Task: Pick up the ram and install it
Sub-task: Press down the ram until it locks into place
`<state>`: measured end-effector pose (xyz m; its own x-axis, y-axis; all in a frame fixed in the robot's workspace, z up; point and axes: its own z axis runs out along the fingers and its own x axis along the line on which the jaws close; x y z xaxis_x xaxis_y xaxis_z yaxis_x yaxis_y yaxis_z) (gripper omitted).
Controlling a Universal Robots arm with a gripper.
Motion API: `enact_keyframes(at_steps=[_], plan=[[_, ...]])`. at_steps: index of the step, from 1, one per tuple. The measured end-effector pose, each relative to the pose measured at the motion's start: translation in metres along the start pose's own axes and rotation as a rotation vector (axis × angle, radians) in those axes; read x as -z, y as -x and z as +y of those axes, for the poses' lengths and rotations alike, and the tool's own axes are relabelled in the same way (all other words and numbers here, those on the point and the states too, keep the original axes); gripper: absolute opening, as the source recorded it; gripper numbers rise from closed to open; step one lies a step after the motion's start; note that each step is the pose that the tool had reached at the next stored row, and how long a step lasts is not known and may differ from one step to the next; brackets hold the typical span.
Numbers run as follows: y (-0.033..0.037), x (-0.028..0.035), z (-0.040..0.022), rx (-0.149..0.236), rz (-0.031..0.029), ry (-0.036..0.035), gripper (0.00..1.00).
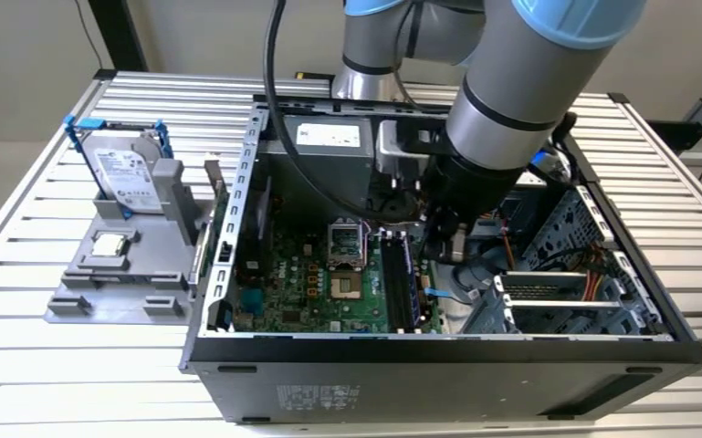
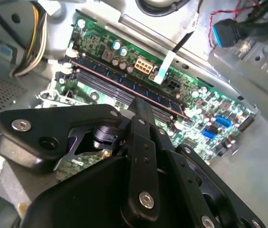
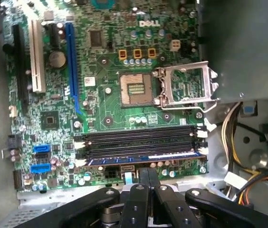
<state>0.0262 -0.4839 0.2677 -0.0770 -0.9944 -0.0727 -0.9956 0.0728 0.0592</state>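
The ram [image 3: 143, 158] is a dark blue stick lying along one of the black memory slots [image 3: 138, 140] on the green motherboard [image 3: 110, 109]; it also shows in the second wrist view [image 2: 129, 85]. My gripper [image 3: 148, 172] is shut, its two fingers pressed together. Their tips sit right over the middle of the ram [image 1: 414, 283], several centimetres above its top edge; they do not touch it. In the second wrist view the gripper [image 2: 141, 107] points down onto the stick. In the exterior view the gripper [image 1: 448, 260] reaches deep into the open computer case [image 1: 448, 351].
An open processor socket [image 3: 141, 88] with its raised metal frame [image 3: 186, 85] lies beside the slots. Yellow and black cables [image 3: 238, 128] run near the slot ends. Outside the case, a grey stand [image 1: 120, 274] carries a hard drive [image 1: 125, 173] and a processor chip [image 1: 110, 244].
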Motion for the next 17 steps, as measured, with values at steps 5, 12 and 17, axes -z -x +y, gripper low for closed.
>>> enact_keyframes(at_steps=[5,12,17], plan=[[0.001,-0.0028,-0.0001,0.053,0.0029,0.0028,0.0],[0.0049,-0.0149,0.0008,0.059,0.0029,-0.0096,0.0],[0.0092,-0.0247,0.0019,0.06,0.0025,-0.0144,0.0]])
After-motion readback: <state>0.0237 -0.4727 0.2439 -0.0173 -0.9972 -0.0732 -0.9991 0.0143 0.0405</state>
